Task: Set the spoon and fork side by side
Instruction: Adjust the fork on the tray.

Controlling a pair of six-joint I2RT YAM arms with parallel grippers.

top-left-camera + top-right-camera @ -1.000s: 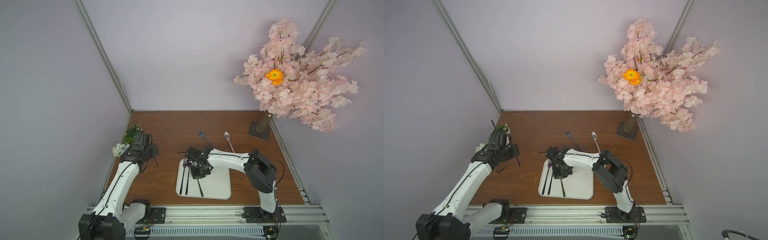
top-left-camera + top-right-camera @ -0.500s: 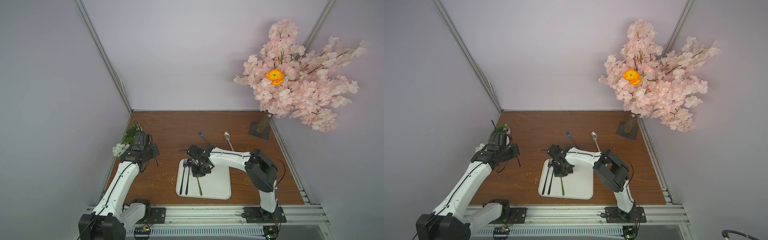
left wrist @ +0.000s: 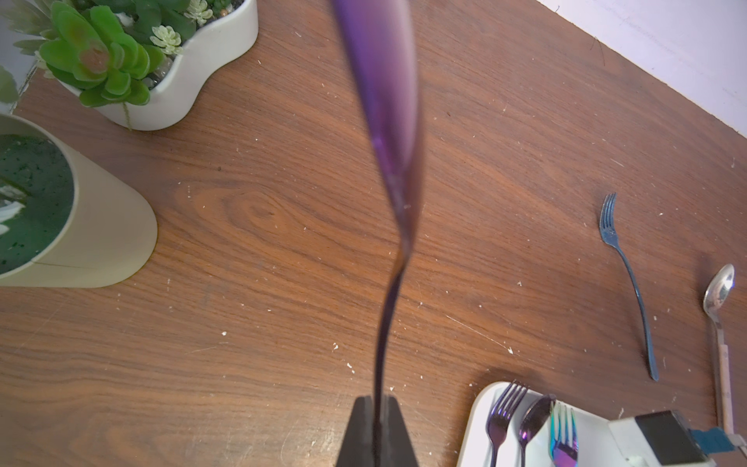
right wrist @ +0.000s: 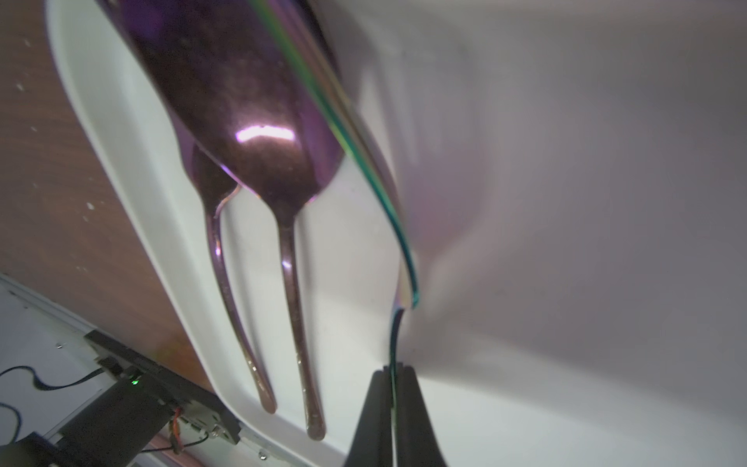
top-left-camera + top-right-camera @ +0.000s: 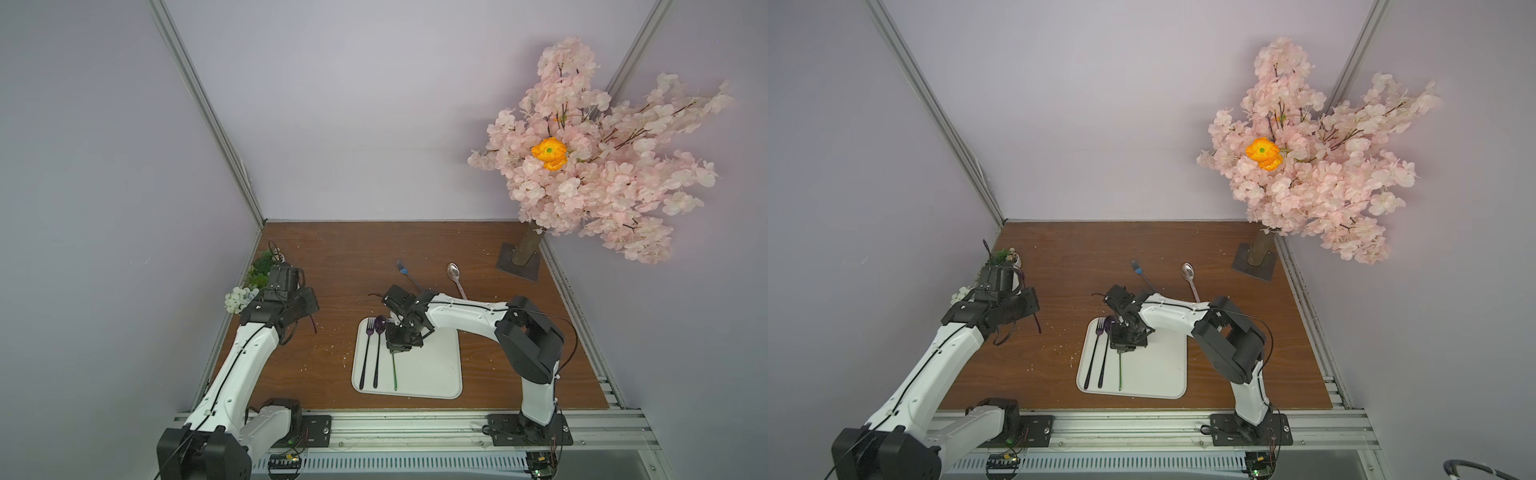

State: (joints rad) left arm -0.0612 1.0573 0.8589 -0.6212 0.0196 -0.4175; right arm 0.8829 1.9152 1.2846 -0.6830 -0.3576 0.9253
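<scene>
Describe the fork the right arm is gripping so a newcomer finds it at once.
Find the white tray at the table's front centre. Of three utensils lined up on it, take the one nearest its middle, the rainbow fork pinched in the right gripper's jaws. Its handle shines green; the purple fork and purple spoon beside it do not.

Brown wooden table [image 5: 332, 249], white tray [image 5: 436, 374], blue fork [image 5: 405, 272], silver spoon [image 5: 455, 276], succulent planter [image 3: 194, 77], tree base [image 5: 509, 264]

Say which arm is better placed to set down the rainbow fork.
Right: its jaws grip the rainbow fork over the tray, beside the purple spoon. The left arm is away, holding another utensil.
</scene>
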